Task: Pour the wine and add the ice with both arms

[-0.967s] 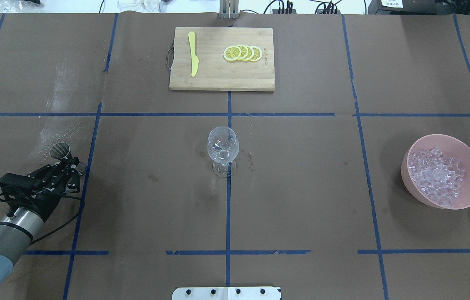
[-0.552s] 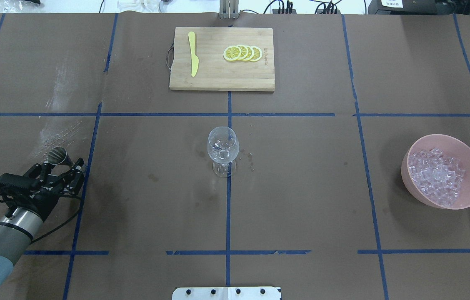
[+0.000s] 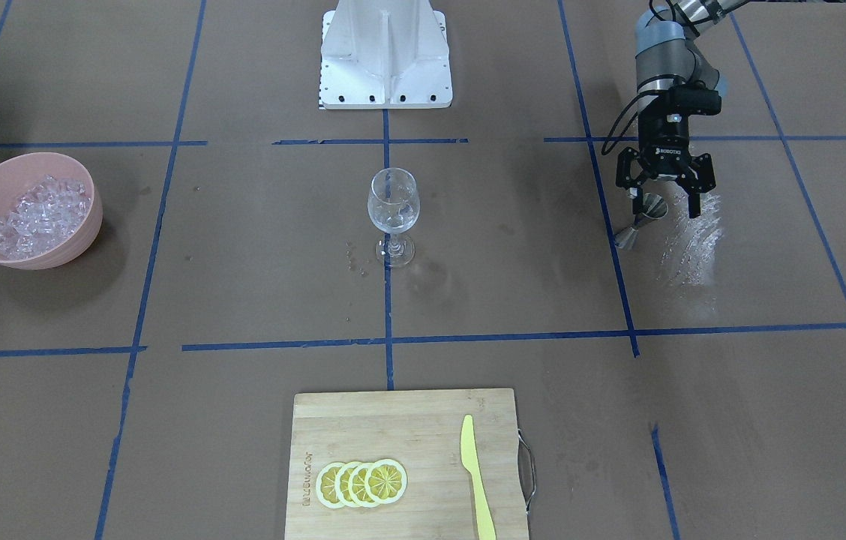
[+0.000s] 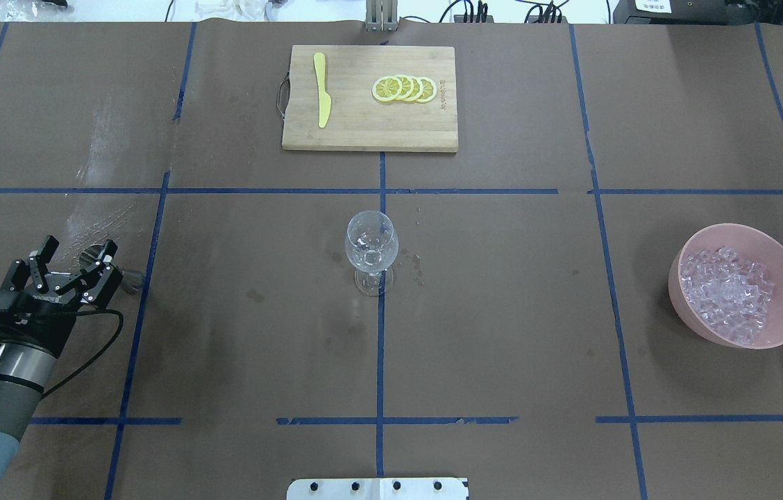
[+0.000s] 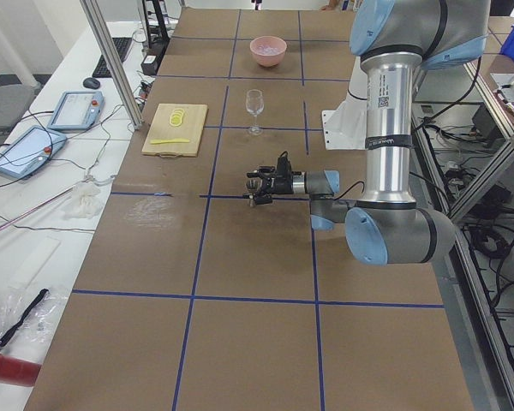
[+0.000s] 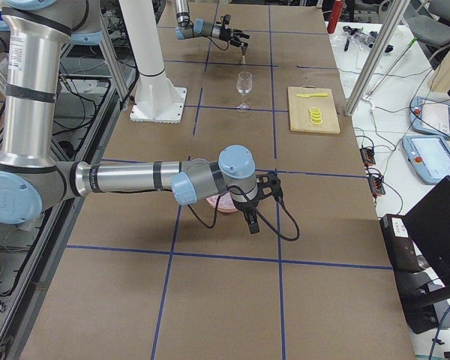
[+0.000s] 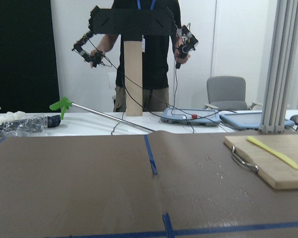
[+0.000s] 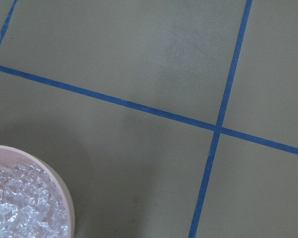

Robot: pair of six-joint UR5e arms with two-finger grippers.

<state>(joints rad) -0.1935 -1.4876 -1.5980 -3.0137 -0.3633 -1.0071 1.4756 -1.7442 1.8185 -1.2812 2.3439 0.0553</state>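
Note:
My left gripper (image 4: 77,251) is open near the table's left edge. A small metal jigger (image 3: 638,223) rests on the table between and just below its fingers. The jaws do not grip the jigger, and I cannot tell whether they touch it. A clear stemmed wine glass (image 4: 371,248) stands upright at the table's centre, also in the front view (image 3: 392,206). The ice (image 4: 728,288) fills a pink bowl (image 4: 684,305) at the right. My right gripper (image 6: 251,217) shows only in the exterior right view, beside the bowl. It is open. Its wrist view shows the ice (image 8: 17,208) at the lower left.
A wooden cutting board (image 4: 364,132) at the far side carries a yellow knife (image 4: 322,90) and lemon slices (image 4: 404,89). The white pedestal base (image 3: 385,60) stands at the robot's side. Pale smears (image 4: 96,215) mark the table near the left gripper.
My left gripper has opened wide, let go of the jigger and swung to the left, so it points up the table. The glass and the bowl have not moved.

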